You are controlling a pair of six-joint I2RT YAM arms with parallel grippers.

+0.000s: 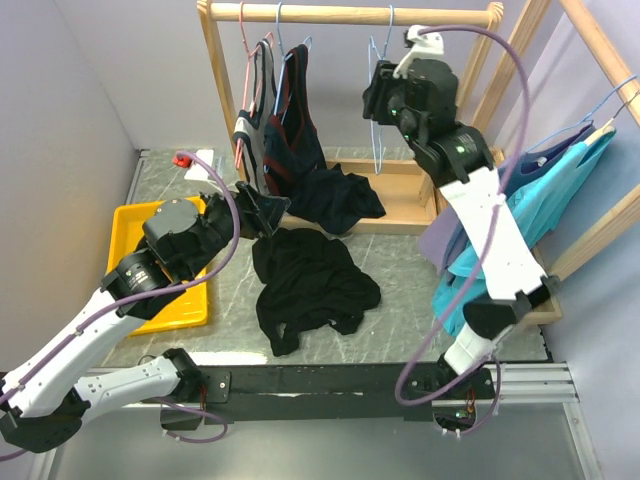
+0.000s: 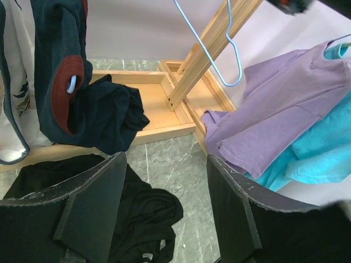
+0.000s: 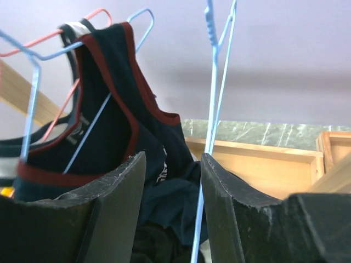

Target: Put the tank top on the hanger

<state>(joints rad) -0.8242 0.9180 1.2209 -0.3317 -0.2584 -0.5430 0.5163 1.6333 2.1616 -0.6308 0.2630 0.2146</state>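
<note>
The black tank top (image 1: 315, 285) lies crumpled on the grey table, in front of the wooden rack. It also shows in the left wrist view (image 2: 140, 219), low and left between the fingers. The light-blue hanger (image 1: 378, 115) hangs bare from the rack's rod. My left gripper (image 1: 262, 212) is open and empty, well above the tank top's far left edge. My right gripper (image 1: 384, 98) is open at the hanger. In the right wrist view the hanger's wires (image 3: 216, 98) pass between the jaws (image 3: 173, 213), close to the right finger.
The red-trimmed top (image 1: 296, 130) and a grey-black top on a pink hanger (image 1: 250, 120) hang at the rod's left. A dark navy heap (image 1: 338, 196) lies on the rack's base. Purple (image 2: 285, 115) and teal shirts (image 1: 545, 195) hang at right. A yellow tray (image 1: 130, 235) sits at left.
</note>
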